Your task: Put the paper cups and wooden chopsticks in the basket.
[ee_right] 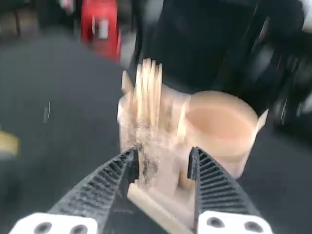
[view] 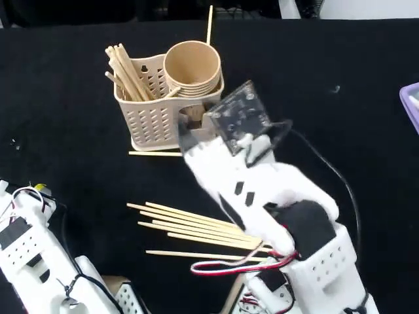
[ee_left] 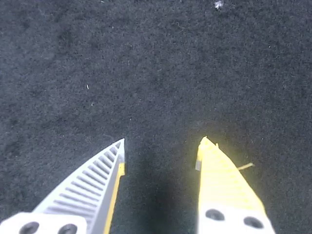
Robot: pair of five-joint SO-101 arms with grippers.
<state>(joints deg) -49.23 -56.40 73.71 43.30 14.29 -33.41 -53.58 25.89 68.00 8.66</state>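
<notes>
A beige slotted basket (view: 152, 121) stands at the back of the black table. It holds a bundle of wooden chopsticks (view: 126, 70) on one side and stacked paper cups (view: 192, 65) on the other. Several loose chopsticks (view: 196, 227) lie fanned out in front, and a single chopstick (view: 154, 153) lies against the basket's foot. My right gripper (view: 191, 124) is at the basket's front corner. In its wrist view it (ee_right: 163, 153) is open and faces the basket (ee_right: 156, 141) and the cup (ee_right: 222, 126). A pale wooden piece (ee_right: 148, 204) sits low between the jaws. My left gripper (ee_left: 163, 144) hangs open over bare cloth.
My left arm (view: 33, 255) rests at the near left corner of the table. A purple container (view: 410, 104) pokes in at the right edge. One more stick (view: 209, 25) leans up behind the cups. Black cloth stretches left and right of the basket.
</notes>
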